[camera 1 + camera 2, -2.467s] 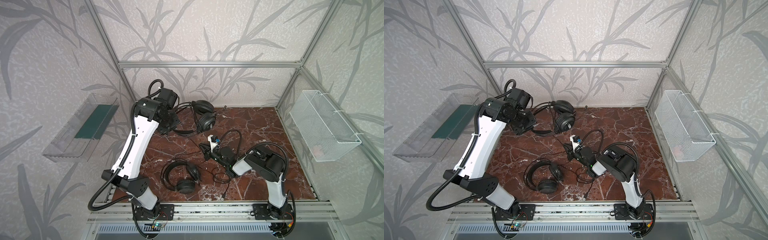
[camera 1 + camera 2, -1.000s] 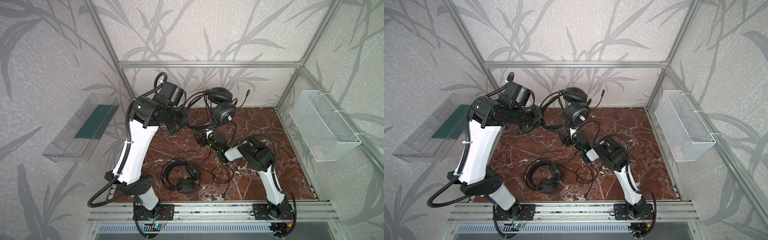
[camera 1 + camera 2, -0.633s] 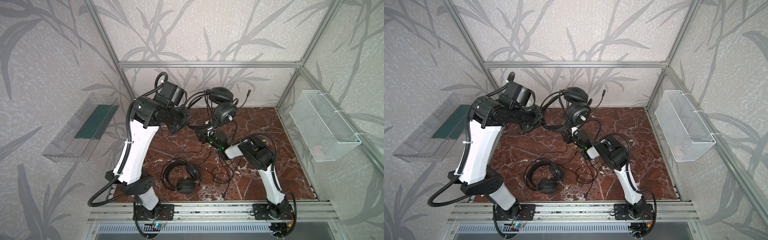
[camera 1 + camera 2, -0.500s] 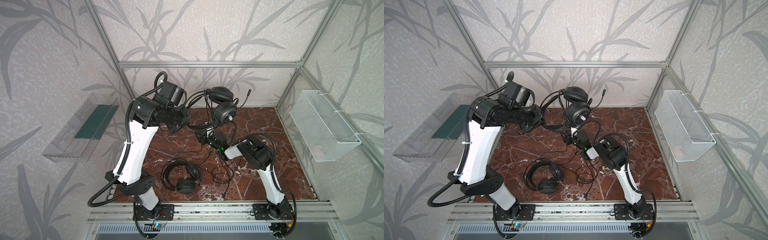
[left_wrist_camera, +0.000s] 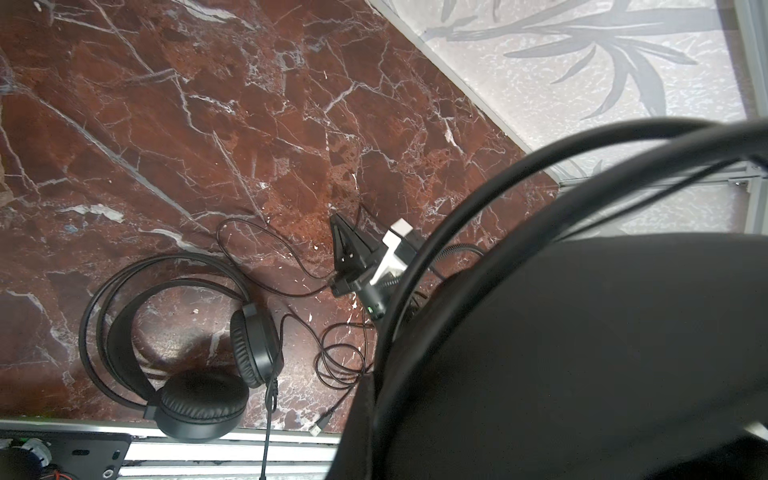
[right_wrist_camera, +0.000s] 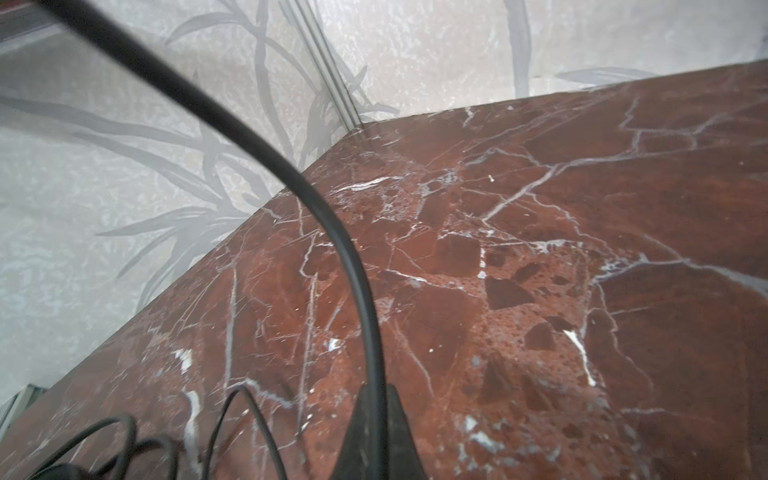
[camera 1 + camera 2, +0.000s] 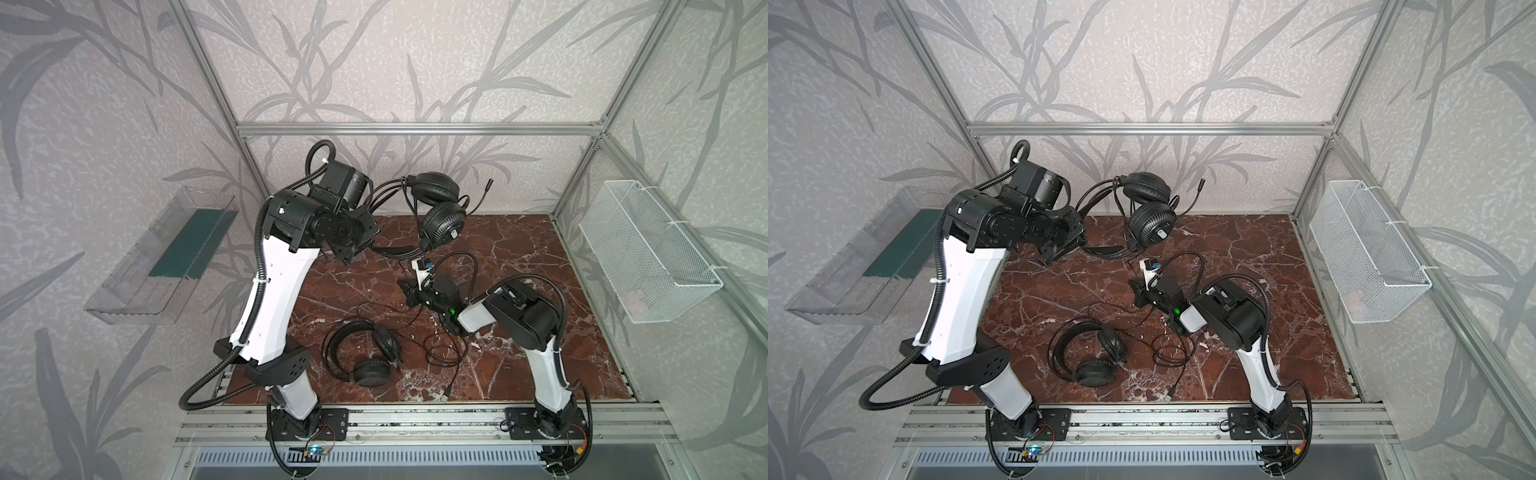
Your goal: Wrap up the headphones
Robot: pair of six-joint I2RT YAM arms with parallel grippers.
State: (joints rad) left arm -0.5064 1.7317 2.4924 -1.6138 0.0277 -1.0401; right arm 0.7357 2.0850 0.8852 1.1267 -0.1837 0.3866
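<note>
Tension matters: left gripper [image 7: 352, 250] pinches the hanging black wire-banded headset [image 7: 442, 222], right gripper [image 6: 372, 397] pinches its thin black cable [image 6: 332, 224]; we wind slowly.

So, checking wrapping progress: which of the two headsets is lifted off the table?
The rear headset, hanging by its headband from the left gripper; the front headset lies flat on the marble table.

Two black wired headphones. The raised headset [image 7: 440, 216] hangs in the air at the back, ridged earcup facing out, padded one above. The second headset [image 7: 1088, 353] lies flat near the table's [image 7: 540, 257] front edge, with a thin cable [image 7: 442, 362] loosely coiled beside it.
</note>
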